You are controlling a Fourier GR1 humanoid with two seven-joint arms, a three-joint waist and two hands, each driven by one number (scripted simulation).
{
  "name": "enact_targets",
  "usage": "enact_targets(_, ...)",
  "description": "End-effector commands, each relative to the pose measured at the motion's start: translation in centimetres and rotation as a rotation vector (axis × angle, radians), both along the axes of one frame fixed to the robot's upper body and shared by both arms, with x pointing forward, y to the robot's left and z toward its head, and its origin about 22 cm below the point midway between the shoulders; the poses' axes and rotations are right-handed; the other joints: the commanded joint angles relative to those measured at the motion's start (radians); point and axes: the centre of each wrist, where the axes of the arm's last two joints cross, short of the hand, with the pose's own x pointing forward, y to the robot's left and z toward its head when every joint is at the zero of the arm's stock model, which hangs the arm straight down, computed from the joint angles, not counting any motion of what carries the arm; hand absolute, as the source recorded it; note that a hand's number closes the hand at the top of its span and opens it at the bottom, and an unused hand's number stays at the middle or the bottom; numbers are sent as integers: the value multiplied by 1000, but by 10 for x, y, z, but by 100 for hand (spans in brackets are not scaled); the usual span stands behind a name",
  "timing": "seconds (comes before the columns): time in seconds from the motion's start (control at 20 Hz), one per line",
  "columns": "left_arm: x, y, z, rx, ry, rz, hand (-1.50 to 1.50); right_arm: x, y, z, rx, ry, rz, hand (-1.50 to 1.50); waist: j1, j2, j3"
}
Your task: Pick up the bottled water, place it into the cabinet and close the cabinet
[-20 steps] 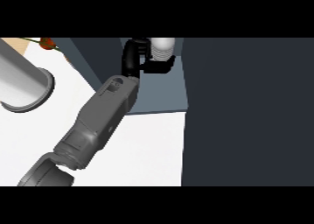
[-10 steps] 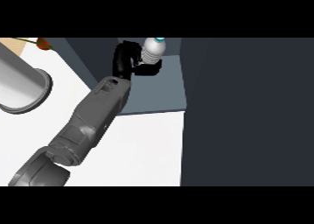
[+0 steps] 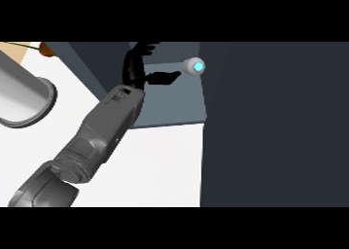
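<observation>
Though seen only end-on from above, reads plainly as the small pale grey bottled water (image 3: 196, 65) with a round cyan cap. Leans toward the front inside the open blue-grey cabinet (image 3: 169, 104), toward the right side of the cabinet's floor, close against the cabinet's dark slate door (image 3: 277, 121). Held by nothing. Just left of the bottle, also inside the cabinet: the black left hand (image 3: 136, 68), at the end of a long grey forearm (image 3: 105, 131) slanting up from below and left of the cabinet. Fingers (image 3: 143, 47) spread and only slightly bent, pointing toward the cabinet's back, curled round nothing. Thumb (image 3: 163, 77) stretched out sideways toward the bottle, its tip just beside the bottle's pale side; cannot tell whether touching or a hair apart. Below the cabinet's front edge, a flat white counter top (image 3: 148, 165), crossed by the forearm. Well left of the cabinet, a thick pale grey cylinder with a rimmed end (image 3: 19, 97), lying at a slant over the white counter. Up beyond the cabinet's left corner, a strip of tan wood (image 3: 8, 48) and a small red object (image 3: 45, 49), too small to tell apart further.
</observation>
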Motion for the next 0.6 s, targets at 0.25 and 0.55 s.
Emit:
enact_targets(0.25, 3, 42, -6, 40, 23, 77, -150, -8, 0, -1, 5, 3, 11, -150, -7, 8, -4)
enact_targets(0.55, 3, 43, -3, -98, -84, -56, -150, 0, -3, -4, -23, -6, -1, -150, 20, 0, -4)
